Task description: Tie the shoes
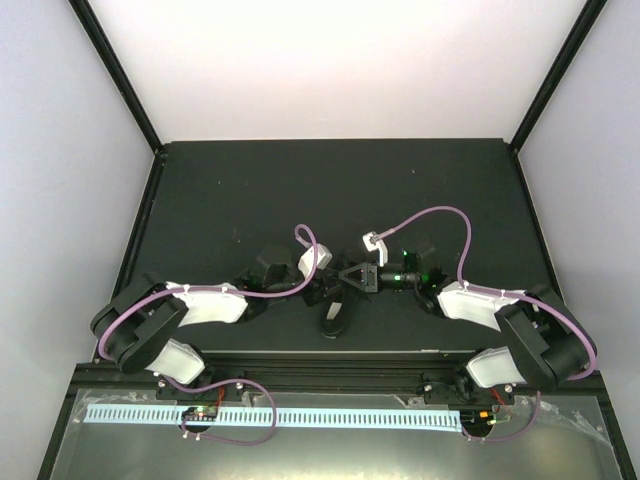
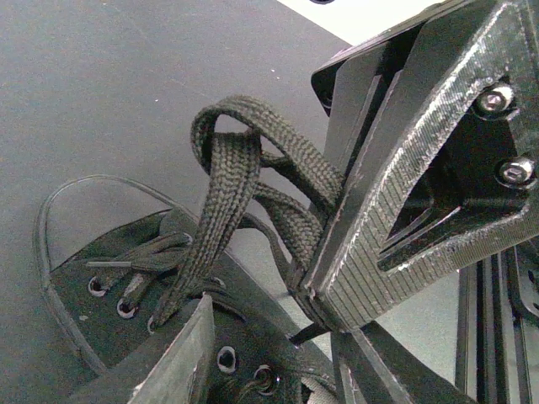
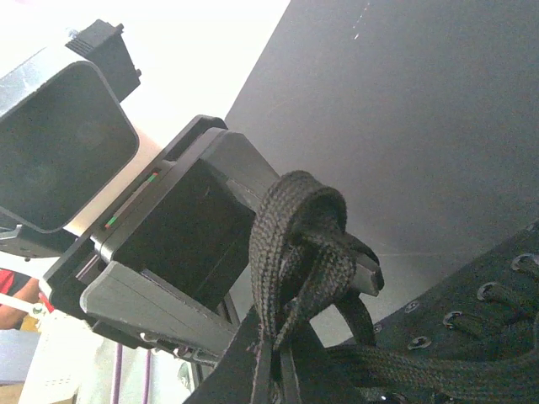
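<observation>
The small black shoe [image 1: 335, 318] lies near the table's front edge, between the two arms, its eyelets [image 2: 126, 307] and tongue showing. Its black laces [image 2: 232, 168] rise in a bundled loop [image 3: 295, 244] above the shoe [image 3: 480, 337]. My right gripper [image 3: 276, 353] is shut on the base of that loop, and the left wrist view shows it [image 2: 404, 185] clamping the strands. My left gripper [image 2: 274, 328] hangs just over the eyelets with its fingers [image 2: 181, 362] apart; one lace strand runs past the left finger without being pinched. Both grippers [image 1: 340, 282] meet over the shoe.
The dark table mat [image 1: 250, 190] stretches back to white walls. A black frame rail [image 1: 320, 355] runs along the near edge in front of the shoe. Purple cables [image 1: 440, 215] arch over both arms. The left gripper's body [image 3: 168, 227] crowds close beside the right fingers.
</observation>
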Controlling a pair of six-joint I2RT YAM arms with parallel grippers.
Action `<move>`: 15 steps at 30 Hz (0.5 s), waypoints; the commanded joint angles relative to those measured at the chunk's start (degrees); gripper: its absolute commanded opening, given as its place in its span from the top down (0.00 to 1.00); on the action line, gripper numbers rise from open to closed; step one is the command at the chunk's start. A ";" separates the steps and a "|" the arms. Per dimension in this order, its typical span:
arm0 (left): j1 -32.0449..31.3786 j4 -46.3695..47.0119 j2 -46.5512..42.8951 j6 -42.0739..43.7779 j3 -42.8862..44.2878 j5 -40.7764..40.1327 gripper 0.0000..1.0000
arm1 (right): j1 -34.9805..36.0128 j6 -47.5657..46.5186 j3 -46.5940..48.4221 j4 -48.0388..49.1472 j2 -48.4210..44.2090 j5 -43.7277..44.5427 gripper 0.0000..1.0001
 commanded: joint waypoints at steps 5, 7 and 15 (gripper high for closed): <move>-1.16 4.79 0.59 1.70 1.09 -1.59 0.64 | 0.06 0.13 -0.32 3.91 -0.49 -2.21 0.98; -1.22 5.29 0.47 1.31 1.10 -1.79 0.70 | 0.03 0.01 -0.34 3.77 -0.53 -2.23 0.98; -1.69 5.45 -2.79 0.74 0.55 -2.72 0.97 | 0.05 -0.18 -0.93 3.78 -0.21 -1.80 0.98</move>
